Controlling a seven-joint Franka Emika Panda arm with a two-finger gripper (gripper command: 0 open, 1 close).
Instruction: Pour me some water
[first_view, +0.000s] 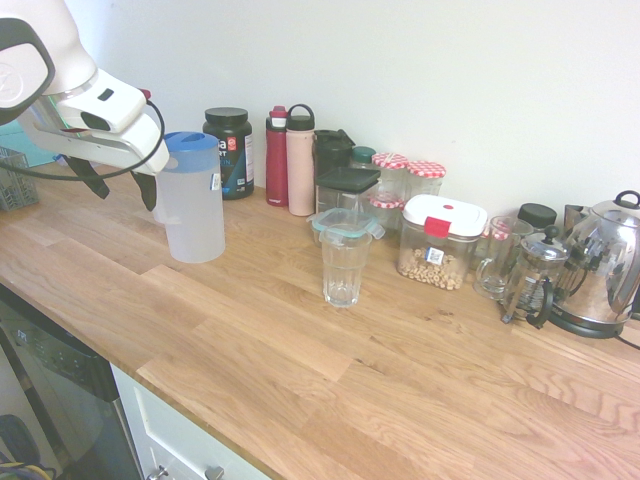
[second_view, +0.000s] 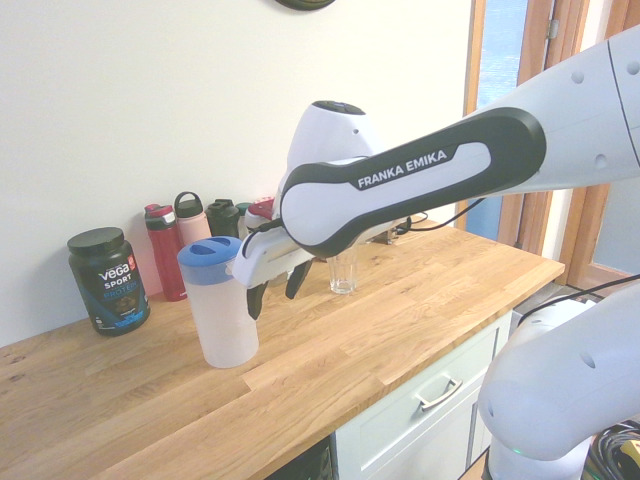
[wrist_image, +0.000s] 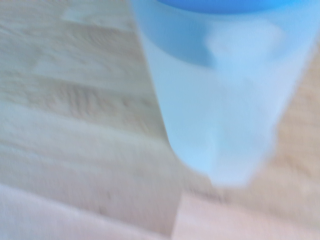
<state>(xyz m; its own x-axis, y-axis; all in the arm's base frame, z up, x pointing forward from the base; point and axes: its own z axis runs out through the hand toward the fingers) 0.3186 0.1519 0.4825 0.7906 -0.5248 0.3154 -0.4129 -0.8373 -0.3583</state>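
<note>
From where I stood, the claw hung just beside the tall frosted jug, its two dark fingers spread — nothing was between them. The jug stood upright on the wooden counter, its long axis vertical, blue lid uppermost and base flat on the wood. I couldn't make out which way its spout or handle faced, nor any water through the cloudy wall. Beyond the jug from the claw — well apart from both — an upright clear drinking glass stood on the counter. The black protein tub was nearer the claw than the glass was, close to the wall.
</note>
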